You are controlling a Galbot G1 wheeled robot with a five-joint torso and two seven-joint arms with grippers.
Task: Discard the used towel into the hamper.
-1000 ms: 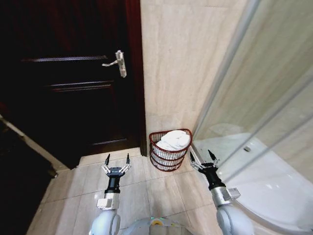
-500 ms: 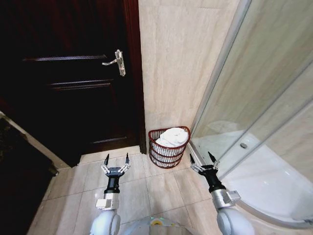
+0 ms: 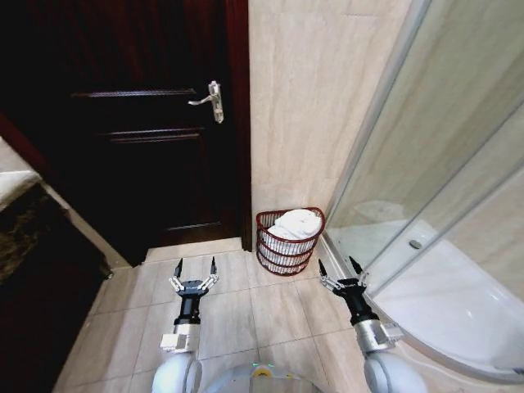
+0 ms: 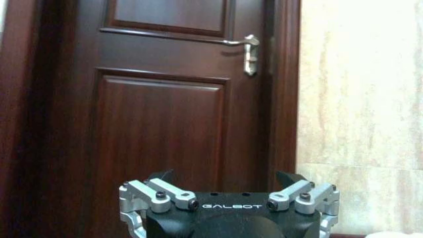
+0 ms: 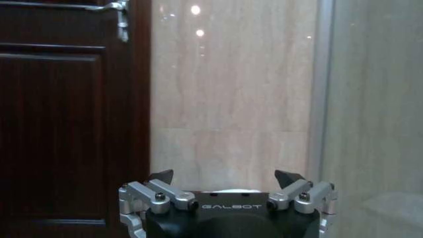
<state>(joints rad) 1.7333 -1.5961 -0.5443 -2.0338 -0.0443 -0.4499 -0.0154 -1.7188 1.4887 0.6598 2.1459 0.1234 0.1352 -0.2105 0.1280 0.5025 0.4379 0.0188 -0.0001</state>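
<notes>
The hamper [image 3: 288, 254], a small round reddish-brown ribbed basket, stands on the floor against the beige wall, between the door and the shower. A white towel [image 3: 295, 223] lies bunched inside it, rising above the rim. My left gripper [image 3: 195, 265] is held low over the floor tiles, left of the hamper, open and holding nothing. Right of the hamper my right gripper [image 3: 335, 266] is open and holds nothing too, close to the shower's edge. Both point toward the wall. The left wrist view has the left gripper [image 4: 228, 176] facing the door; the right gripper [image 5: 228, 174] faces the wall.
A dark wooden door [image 3: 139, 123] with a silver lever handle [image 3: 210, 100] is shut at the left. A glass shower enclosure [image 3: 442, 188] with a white tray [image 3: 446, 303] fills the right. A dark counter edge [image 3: 24, 213] juts in at far left. Beige floor tiles [image 3: 246, 311] lie between.
The whole picture has shifted: door, handle and hamper sit a little further right and the counter edge has come into view at left, so the camera turned. Both grippers keep their pose.
</notes>
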